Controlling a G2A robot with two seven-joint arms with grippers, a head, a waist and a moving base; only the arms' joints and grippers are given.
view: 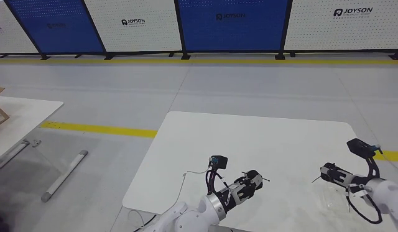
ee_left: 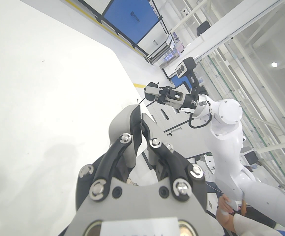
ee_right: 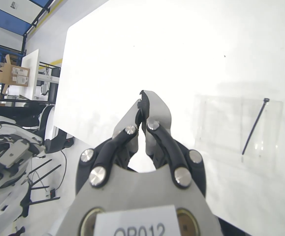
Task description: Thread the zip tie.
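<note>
Right gripper (ee_right: 142, 99): fingers pressed together on a thin black zip tie (view: 316, 180) that pokes out past the tips, held above the table (view: 249, 139) near its right edge. Left gripper (ee_left: 140, 114): fingers together over the near edge, a thin black zip tie between the pads. Third tie (ee_right: 254, 126) lies flat on a clear tray (ee_right: 218, 124) beside the right gripper.

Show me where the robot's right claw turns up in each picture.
Top view: right claw over the white table's near right corner.
Left wrist view: right claw farther off past the table's edge, shut on a thin zip tie.
Right wrist view: right claw close up in the middle foreground, shut.
Shared landmark: the white table.
</note>
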